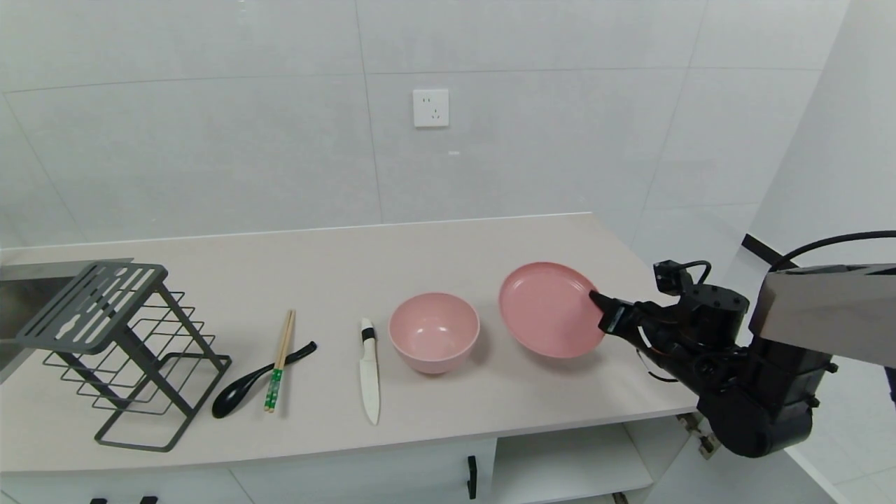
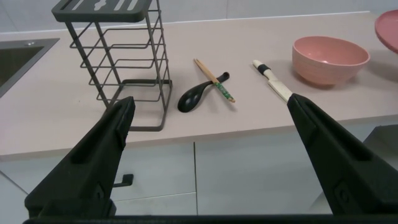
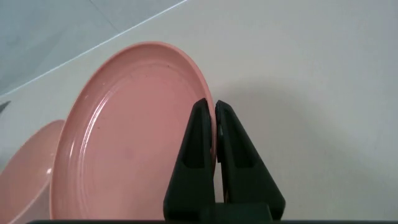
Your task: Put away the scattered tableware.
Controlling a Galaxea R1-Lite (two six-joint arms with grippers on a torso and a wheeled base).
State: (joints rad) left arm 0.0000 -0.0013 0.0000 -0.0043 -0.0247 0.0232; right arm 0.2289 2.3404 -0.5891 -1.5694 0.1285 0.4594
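A pink plate [image 1: 546, 308] is tilted up off the counter on its right side, its rim pinched by my right gripper [image 1: 600, 302]. In the right wrist view the two fingers [image 3: 200, 134] are shut on the plate's [image 3: 124, 137] edge. A pink bowl [image 1: 434, 331] stands left of the plate. A white knife [image 1: 369, 369], a pair of chopsticks [image 1: 280, 358] and a black spoon [image 1: 255, 381] lie further left. My left gripper [image 2: 208, 134] is open, held in front of the counter, off the tableware.
A dark wire rack [image 1: 115, 343] stands at the counter's left end, beside a sink [image 1: 28, 294]. Cabinet doors and an open shelf [image 1: 567, 462] sit below the counter's front edge. A tiled wall with a socket [image 1: 430, 107] is behind.
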